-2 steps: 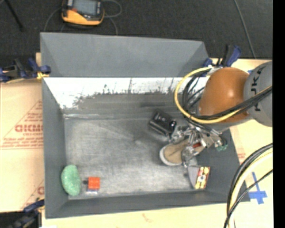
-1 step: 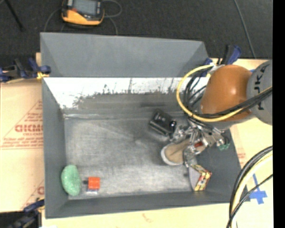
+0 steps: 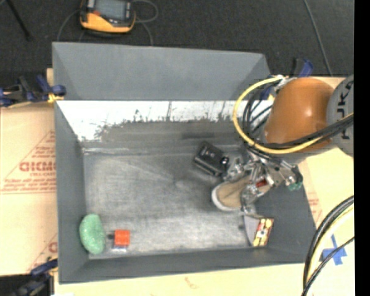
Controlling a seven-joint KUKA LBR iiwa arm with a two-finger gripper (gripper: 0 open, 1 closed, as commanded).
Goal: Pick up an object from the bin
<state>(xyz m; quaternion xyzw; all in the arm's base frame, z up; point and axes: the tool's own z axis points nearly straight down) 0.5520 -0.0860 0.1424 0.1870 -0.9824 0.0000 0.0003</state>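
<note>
Camera view: the fingers [image 3: 249, 190] sit low over a tan rounded thing [image 3: 227, 197] at the 3 o'clock side of the grey bin [image 3: 154, 113].

The tan rounded thing lies on the bin floor, dull beige on top with a paler, whitish rim round its 7 o'clock edge. The fingers overlap its 2 o'clock part; whether they are parted, closed or gripping it I cannot tell. A black boxy thing [image 3: 210, 159] lies just beside it at 11 o'clock. A small flat pack [image 3: 263, 232] printed in orange and yellow lies near it at 5 o'clock, by the wall. Well apart, in the bin's 8 o'clock corner, a green oval lump [image 3: 92, 233] has an orange-red block [image 3: 120, 238] just beside it at 3 o'clock. The orange wrist cover [image 3: 296, 113], looped with cables [image 3: 246, 97], sits at 1 o'clock from the fingers.
</note>
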